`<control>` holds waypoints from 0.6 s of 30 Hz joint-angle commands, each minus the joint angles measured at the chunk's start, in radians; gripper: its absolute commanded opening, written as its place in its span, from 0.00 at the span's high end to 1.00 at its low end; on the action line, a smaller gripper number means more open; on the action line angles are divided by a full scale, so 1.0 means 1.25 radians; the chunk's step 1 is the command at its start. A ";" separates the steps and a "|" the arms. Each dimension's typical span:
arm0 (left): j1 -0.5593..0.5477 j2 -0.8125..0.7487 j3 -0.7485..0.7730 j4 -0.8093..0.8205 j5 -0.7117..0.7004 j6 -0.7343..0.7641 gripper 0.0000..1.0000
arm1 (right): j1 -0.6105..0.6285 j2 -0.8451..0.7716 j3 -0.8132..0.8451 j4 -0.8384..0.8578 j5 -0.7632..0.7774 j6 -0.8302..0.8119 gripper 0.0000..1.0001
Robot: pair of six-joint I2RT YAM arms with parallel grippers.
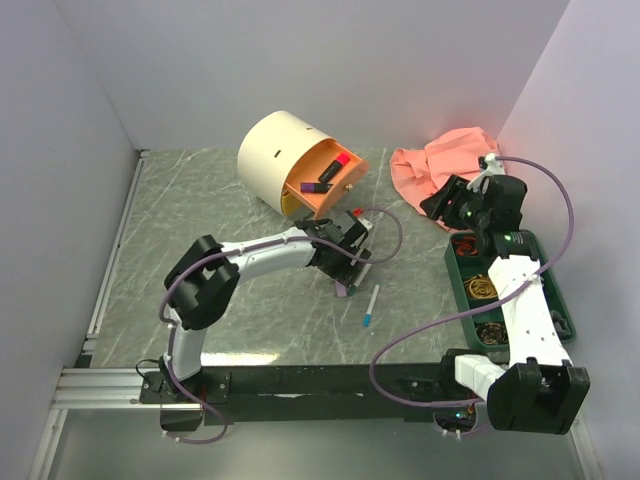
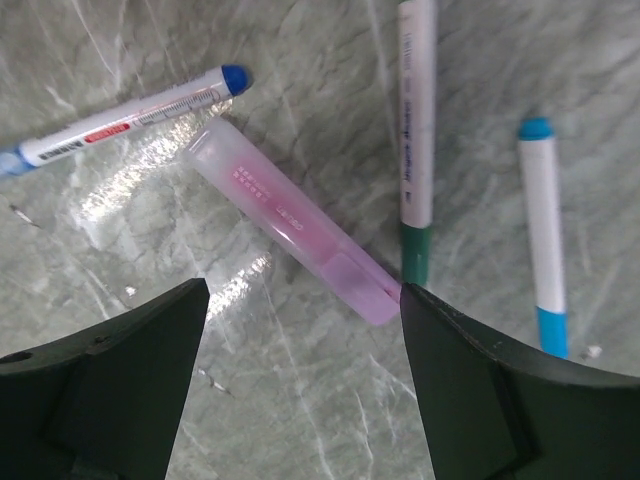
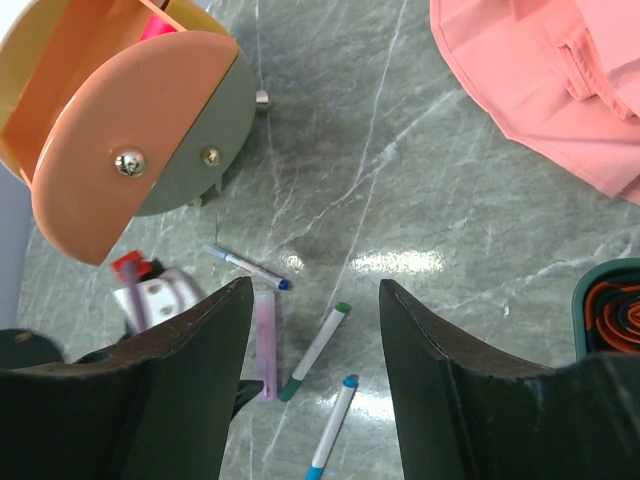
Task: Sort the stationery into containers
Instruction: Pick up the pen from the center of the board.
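Hovering my left pincer over the lilac marker, fingers wide apart, nothing held.
Marker lies flat and slanted on the marble table, between my fingers. Blue-capped white pen ahead of one finger, green-tipped pen and light-blue pen ahead of the other. Peach-orange drawer stands open further ahead, pink-black highlighter and purple highlighter inside. My right pincer is also spread, empty, off beside the pink cloth.
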 commanded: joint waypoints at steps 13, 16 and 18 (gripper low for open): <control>0.027 0.133 0.060 0.011 0.073 -0.036 0.29 | -0.056 0.010 -0.030 0.029 -0.037 0.004 0.38; 0.027 0.134 0.041 0.016 0.090 -0.031 0.41 | -0.062 0.025 -0.024 0.031 -0.043 0.012 0.38; 0.026 0.131 0.026 0.017 0.098 -0.027 0.47 | -0.063 0.036 -0.013 0.028 -0.045 0.015 0.38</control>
